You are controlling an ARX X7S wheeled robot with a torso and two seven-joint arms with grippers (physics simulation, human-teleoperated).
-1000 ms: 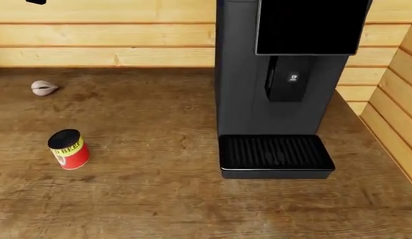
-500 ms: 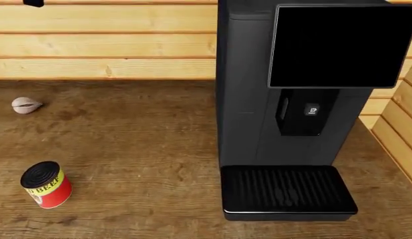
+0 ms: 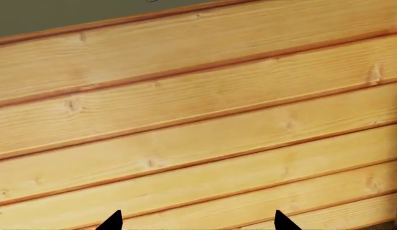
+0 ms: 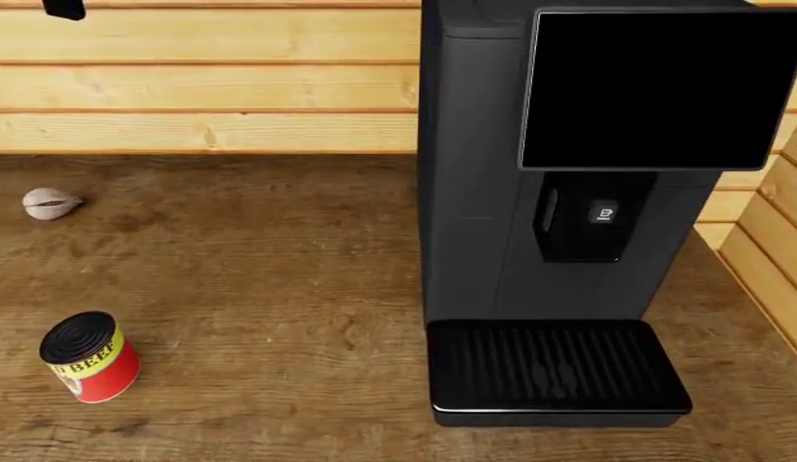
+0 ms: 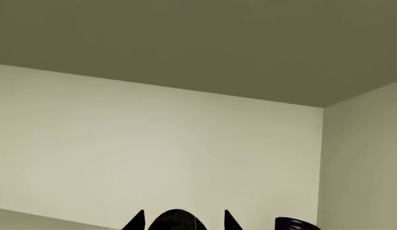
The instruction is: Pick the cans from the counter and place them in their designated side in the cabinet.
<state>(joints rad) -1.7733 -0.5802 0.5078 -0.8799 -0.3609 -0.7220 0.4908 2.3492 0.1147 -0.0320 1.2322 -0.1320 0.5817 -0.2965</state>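
Head view shows the red can (image 4: 90, 357) standing upright on the desk (image 4: 283, 289), near its front-left part. It is well apart from the garlic bulb (image 4: 49, 203) further back and from the black coffee machine (image 4: 566, 192) to the right. A second ago the can sat higher in this view and the machine's screen was cut off. The view then tilted up, and over the last half second nothing on the desk has shifted. Only a small dark shape (image 4: 64, 8) at the upper-left edge has crept slightly lower; what it is cannot be told.

The grey can (image 5: 176, 220) shows in the right wrist view, its lid just peeking up between the fingers of the right gripper (image 5: 180, 222). It is inside the pale-walled cabinet (image 5: 185, 143). The tips stand on either side of it, but whether they are clamped on it or have let go cannot be told. Another dark rim (image 5: 294, 223) sits beside it, too little in view to name.

The left gripper (image 3: 197, 225) faces the plank wall (image 3: 198, 120), its fingers spread with nothing between them.

By my reading, the grey can is at or close to its place in the cabinet. The red can is untouched, and the free left arm is the likely one to fetch it.
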